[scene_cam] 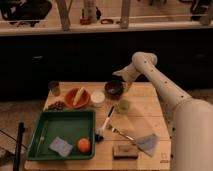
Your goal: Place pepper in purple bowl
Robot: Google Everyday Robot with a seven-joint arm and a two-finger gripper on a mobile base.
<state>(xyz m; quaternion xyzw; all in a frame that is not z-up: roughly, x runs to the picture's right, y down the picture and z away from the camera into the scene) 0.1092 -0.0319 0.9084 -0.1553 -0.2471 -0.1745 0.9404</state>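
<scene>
The purple bowl stands at the back middle of the wooden table, dark and almost black. My gripper is at the bowl's far right rim, just above it, the white arm reaching in from the right. A small round green thing, possibly the pepper, sits on the table just in front of the bowl, apart from the gripper. I cannot tell what lies inside the bowl or in the gripper.
An orange bowl and a small white container stand left of the purple bowl, a brown cup at the back left. A green tray holds a blue sponge and an orange. A brush, fork, grey cloth and brown block lie in front.
</scene>
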